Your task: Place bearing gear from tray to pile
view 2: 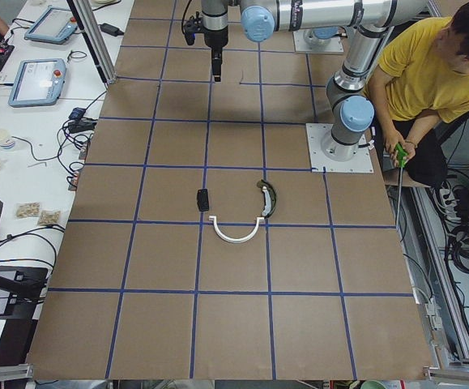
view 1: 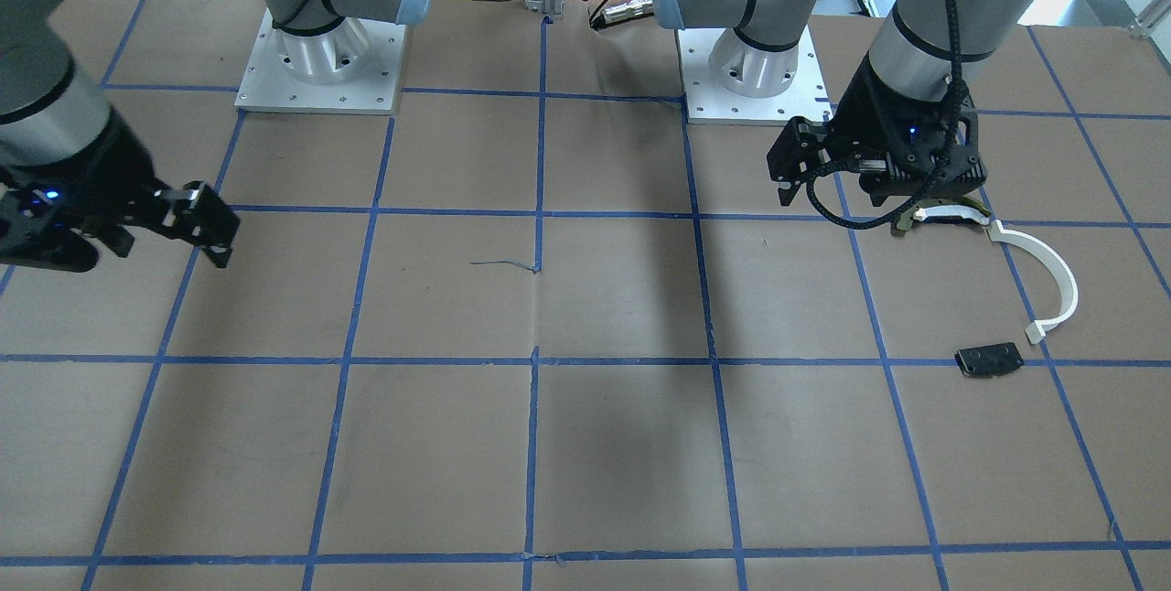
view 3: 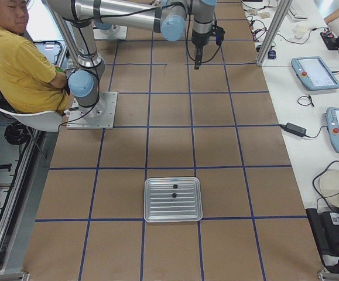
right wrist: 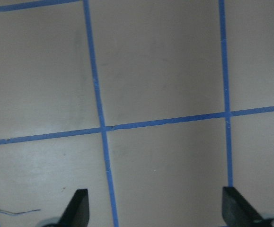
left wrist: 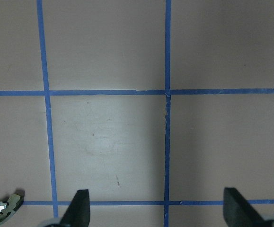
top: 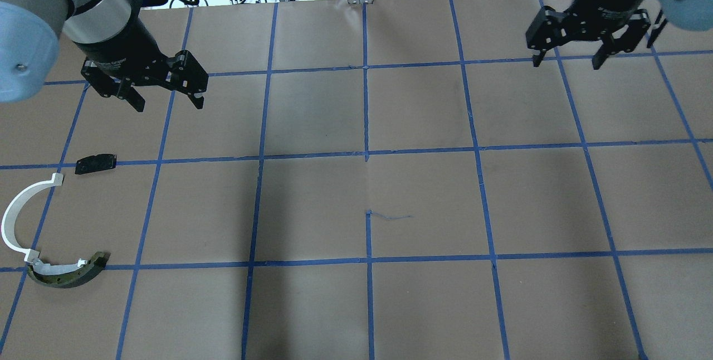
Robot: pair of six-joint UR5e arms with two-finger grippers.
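Two bearing gears [view 3: 174, 186] lying in tray [view 3: 157, 212] beyond right tool [top: 566, 63], far from left tool [top: 169, 105]; both tools wide open, empty.

The left gripper [view 1: 901, 198] hides part of a dark curved piece with yellowish edge [view 1: 947, 218] lying on the brown-papered desk [view 1: 585, 298], which is gridded with blue tape [view 1: 540, 207]. That piece touches one end of a white curved arc strip [view 1: 1061, 275], and a small flat black plate [view 1: 988, 359] lies near the strip's other end. The right gripper [view 1: 206, 225] hangs well apart at the far side, its fingers [view 1: 218, 243] spread.
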